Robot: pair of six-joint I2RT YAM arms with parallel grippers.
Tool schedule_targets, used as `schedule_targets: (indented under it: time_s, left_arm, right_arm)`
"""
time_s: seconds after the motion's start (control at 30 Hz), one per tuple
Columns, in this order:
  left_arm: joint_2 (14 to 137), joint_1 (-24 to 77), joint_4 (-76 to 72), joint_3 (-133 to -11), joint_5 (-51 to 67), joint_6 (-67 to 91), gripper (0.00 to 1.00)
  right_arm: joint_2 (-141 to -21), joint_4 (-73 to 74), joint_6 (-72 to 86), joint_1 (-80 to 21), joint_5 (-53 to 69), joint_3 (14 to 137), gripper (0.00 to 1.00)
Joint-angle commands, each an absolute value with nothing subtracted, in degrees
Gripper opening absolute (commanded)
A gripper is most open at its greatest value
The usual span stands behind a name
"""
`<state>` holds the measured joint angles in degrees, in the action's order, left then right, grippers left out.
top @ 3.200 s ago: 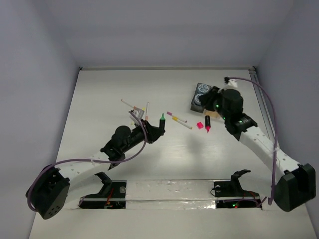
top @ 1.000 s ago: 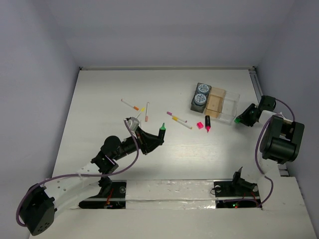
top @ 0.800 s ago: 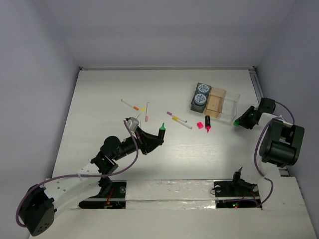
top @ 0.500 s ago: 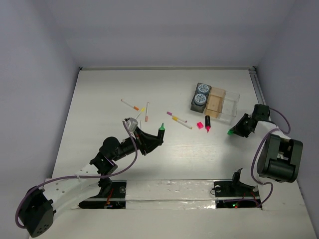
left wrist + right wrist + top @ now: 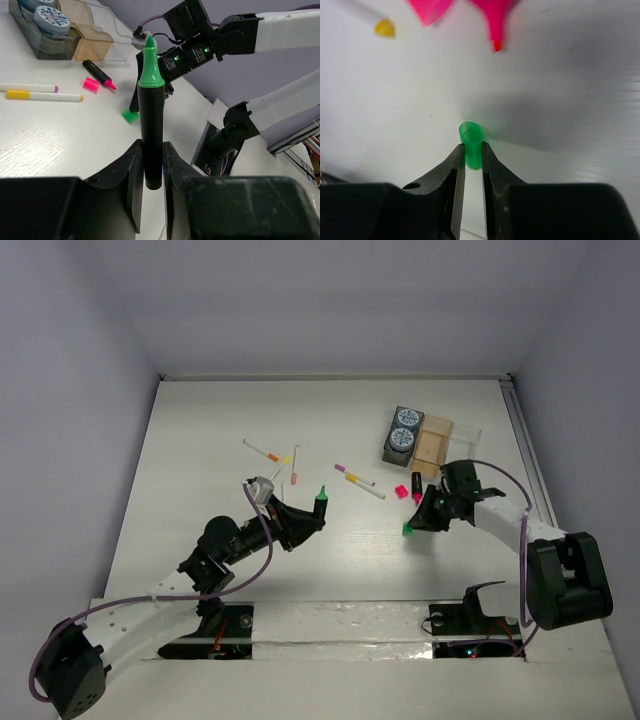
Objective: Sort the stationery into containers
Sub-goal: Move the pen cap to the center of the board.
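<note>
My left gripper (image 5: pixel 300 523) (image 5: pixel 152 165) is shut on a black marker with a bare green tip (image 5: pixel 320 502) (image 5: pixel 151 125), held upright above the table's middle. My right gripper (image 5: pixel 415 523) (image 5: pixel 472 155) is shut on a small green cap (image 5: pixel 407 530) (image 5: pixel 471 145) (image 5: pixel 129 115), low over the table just in front of the pink highlighter (image 5: pixel 416 487) (image 5: pixel 97 72) and its pink cap (image 5: pixel 401 491) (image 5: pixel 90 84). The clear tray (image 5: pixel 455 440) stands at the back right, with two patterned canisters (image 5: pixel 405 425) in its dark section. Thin white pens (image 5: pixel 262 450) (image 5: pixel 365 488) lie loose on the table.
More white pens (image 5: pixel 295 465) (image 5: pixel 355 475) lie between the two grippers, further back. A yellow pen end (image 5: pixel 384 28) shows at the upper left of the right wrist view. The side walls close in left and right.
My right arm has swung from beside the tray at the right edge leftward and nearer, carrying the green cap down in front of the pink highlighter. The left arm has barely moved.
</note>
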<state>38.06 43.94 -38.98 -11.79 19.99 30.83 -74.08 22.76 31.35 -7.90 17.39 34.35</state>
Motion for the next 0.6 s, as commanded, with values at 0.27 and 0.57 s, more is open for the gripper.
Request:
schedule_targets:
  time_s: [0.27,0.57]
  left_arm:
    - [37.88,44.21,-39.55,-12.04,16.17,28.74,0.0]
    - [38.32,44.21,-38.67,-11.51,11.43,28.13,0.0]
  right_arm:
    - [-90.24,29.61,24.36,-30.13,18.9,51.12,0.22]
    - [-98.35,31.9,12.57,-33.31,17.06,65.03,0.45]
